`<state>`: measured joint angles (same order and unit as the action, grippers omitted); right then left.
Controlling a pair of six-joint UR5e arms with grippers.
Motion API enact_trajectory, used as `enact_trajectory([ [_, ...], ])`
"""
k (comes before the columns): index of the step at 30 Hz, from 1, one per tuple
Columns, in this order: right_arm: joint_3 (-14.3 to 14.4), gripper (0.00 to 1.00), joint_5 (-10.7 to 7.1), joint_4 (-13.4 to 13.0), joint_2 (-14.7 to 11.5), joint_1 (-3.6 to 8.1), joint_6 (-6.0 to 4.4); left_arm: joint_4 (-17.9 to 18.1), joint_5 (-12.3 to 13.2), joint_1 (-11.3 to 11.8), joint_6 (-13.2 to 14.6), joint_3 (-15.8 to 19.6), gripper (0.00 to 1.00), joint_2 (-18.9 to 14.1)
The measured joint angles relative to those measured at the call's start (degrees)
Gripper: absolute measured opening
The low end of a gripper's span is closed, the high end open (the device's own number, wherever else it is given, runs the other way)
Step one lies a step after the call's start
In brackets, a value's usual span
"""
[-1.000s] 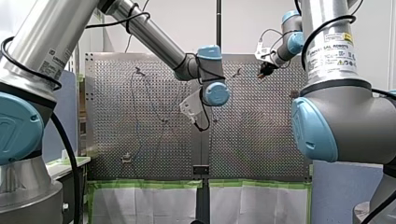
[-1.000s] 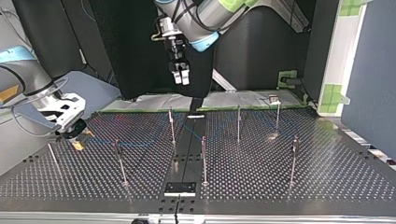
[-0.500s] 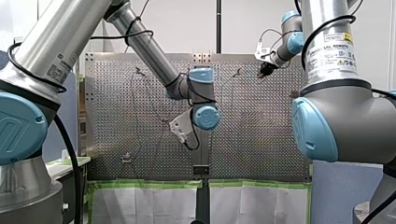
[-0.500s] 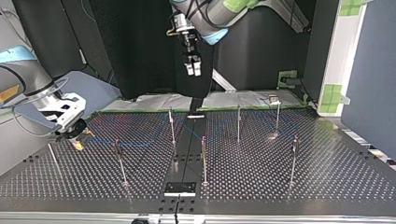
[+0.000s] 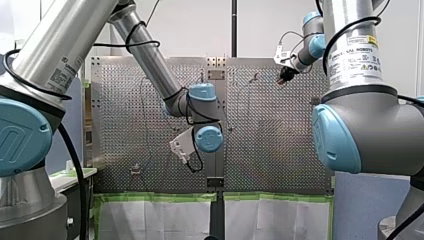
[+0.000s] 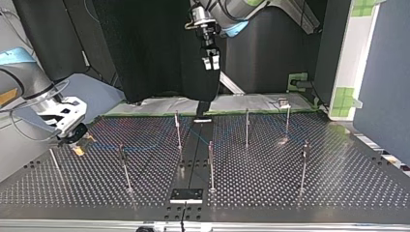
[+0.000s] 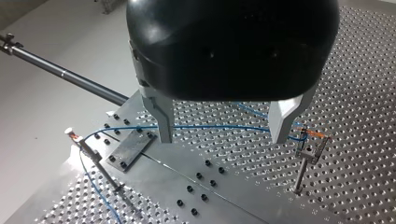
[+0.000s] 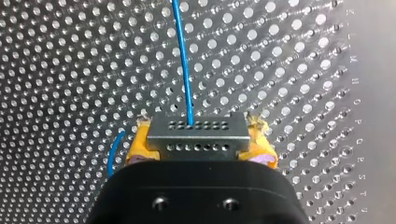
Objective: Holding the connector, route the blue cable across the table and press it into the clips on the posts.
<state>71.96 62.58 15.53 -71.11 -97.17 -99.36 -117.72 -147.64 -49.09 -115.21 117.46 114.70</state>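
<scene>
- Left tool [image 6: 211, 63]: shifted toward top view's right and lower vs 1 s ago, well above surface [image 6: 338, 183]; fingers [image 7: 164, 121] spread, nothing btwn them.
- Right tool [image 8: 199, 147]: same spot, yellow pads [image 8: 140, 147] clamped on connector [image 8: 197, 133].
- Blue cable [image 8: 184, 70] exits connector, runs ahead of right tool over surface; in left wrist view it passes under left tool, apart.

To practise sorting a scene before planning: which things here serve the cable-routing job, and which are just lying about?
Job in hand:
connector, held by my right gripper
blue cable
posts with clips
perforated table
my left gripper, open

Lying about:
green tape
bolted plate
black cloth
</scene>
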Motion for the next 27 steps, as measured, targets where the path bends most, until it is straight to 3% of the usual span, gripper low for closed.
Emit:
enact_trajectory([
  [13, 0.0, 0.00, 0.33, -0.2, 0.0, 1.26, 0.44, 7.5, 0.0, 0.0, 0.0, 7.5, 1.00, -0.3],
  [27, 0.0, 0.00, 0.35, -0.2, 0.0, 1.32, 0.46, 8.4, 0.0, 0.0, 0.0, 8.4, 1.00, -0.3],
])
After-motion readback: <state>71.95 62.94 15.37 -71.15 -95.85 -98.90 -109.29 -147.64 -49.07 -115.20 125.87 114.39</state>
